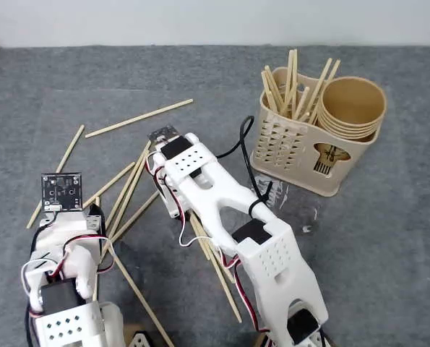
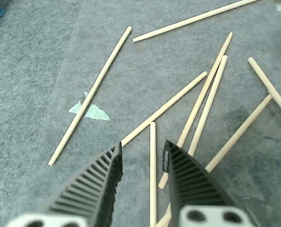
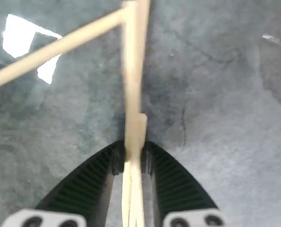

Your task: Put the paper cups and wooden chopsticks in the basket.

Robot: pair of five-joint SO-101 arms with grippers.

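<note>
Right gripper (image 3: 132, 153) clamps the held chopsticks (image 3: 133, 94); left gripper (image 2: 142, 151) stands part-open.

High view: the basket (image 1: 283, 148) at two o'clock holds stacked paper cups (image 1: 353, 105) and stowed chopsticks (image 1: 293, 76); loose chopsticks (image 1: 139, 118) scatter from six to eleven o'clock. Left wrist view: jaws moderately apart above those sticks. Right wrist view: the held chopsticks look light, stiff and smooth, likely to swivel unless gripped near mid-length.

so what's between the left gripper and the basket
In the high view, loose chopsticks and the right arm lie between the left gripper and the basket.
</note>
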